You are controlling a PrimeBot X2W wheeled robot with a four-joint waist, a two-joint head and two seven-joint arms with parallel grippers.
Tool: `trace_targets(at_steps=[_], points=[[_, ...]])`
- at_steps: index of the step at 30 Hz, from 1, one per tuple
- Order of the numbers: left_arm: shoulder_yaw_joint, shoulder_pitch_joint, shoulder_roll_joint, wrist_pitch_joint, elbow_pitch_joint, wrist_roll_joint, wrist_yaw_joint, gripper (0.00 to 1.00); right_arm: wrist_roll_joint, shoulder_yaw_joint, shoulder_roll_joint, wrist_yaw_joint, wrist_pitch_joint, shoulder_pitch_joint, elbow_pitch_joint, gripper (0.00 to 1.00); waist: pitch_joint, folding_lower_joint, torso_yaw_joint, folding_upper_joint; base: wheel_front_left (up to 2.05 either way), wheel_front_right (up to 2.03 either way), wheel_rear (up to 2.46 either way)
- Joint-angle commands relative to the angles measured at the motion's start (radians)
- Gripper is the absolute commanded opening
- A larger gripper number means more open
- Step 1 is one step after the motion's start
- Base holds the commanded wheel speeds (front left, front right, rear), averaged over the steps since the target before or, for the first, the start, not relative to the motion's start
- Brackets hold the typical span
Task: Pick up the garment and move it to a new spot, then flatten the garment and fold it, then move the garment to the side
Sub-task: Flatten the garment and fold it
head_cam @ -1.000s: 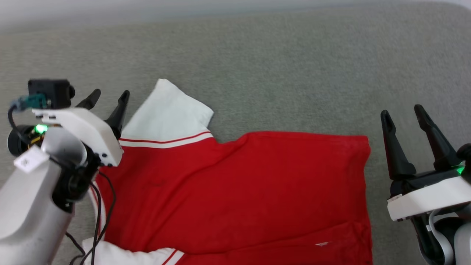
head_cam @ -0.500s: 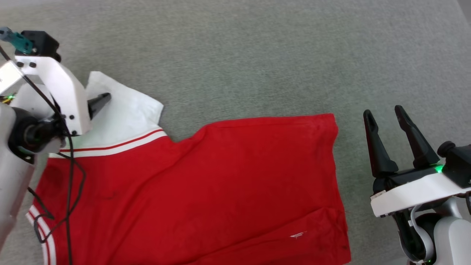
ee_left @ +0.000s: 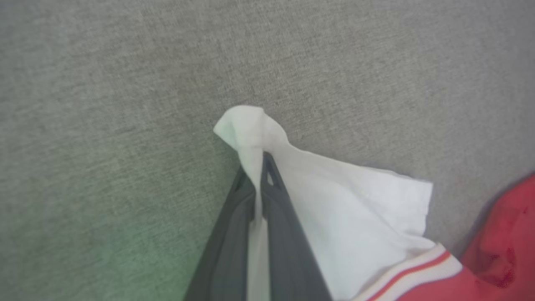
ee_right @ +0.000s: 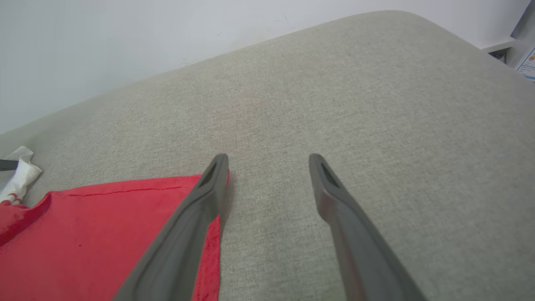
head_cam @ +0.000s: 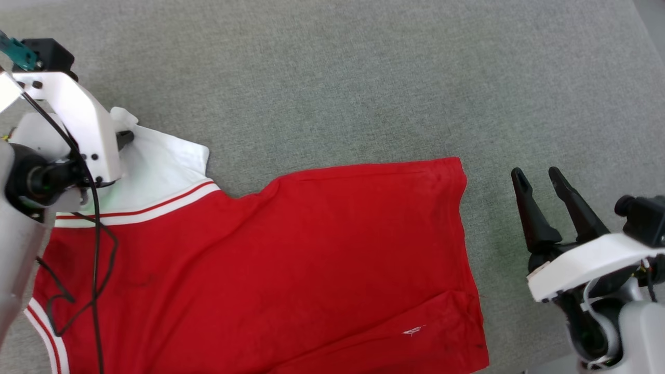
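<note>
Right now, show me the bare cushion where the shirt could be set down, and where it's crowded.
Widest bare patch: grey cushion beyond the garment, up to the wall. A narrower strip lies between the garment's right edge and the open right gripper. Crowded at left, where the left gripper pinches the white sleeve.

Grey woven upholstered surface with rounded far edge; plain pale wall behind.

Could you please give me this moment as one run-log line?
left gripper: jaws shut on sleeve | right gripper: jaws open, empty, beside shirt | shirt: spread on grey surface
</note>
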Motion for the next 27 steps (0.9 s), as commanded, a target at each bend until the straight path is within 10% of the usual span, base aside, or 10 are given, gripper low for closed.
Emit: trace_targets(at_steps=[1,26,27], points=[[-0.012,0.03,-0.026,-0.011,0.016,-0.002,-0.002,0.0,0.016,-0.014,-0.026,-0.001,0.039,-0.025,0.023,1.0,-0.017,0.0,0.012,0.0,0.0,0.0,0.0],[-0.013,0.014,-0.108,-0.187,-0.082,0.012,-0.058,0.0,0.212,0.212,-0.297,-0.001,0.736,-0.219,0.272,1.0,-0.009,0.0,0.259,0.0,0.0,0.0,0.0],[-0.014,0.016,-0.111,-0.19,-0.08,0.012,-0.061,0.0,0.209,0.221,-0.296,-0.001,0.767,-0.212,0.291,0.64,-0.009,0.0,0.263,0.0,0.0,0.0,0.0]])
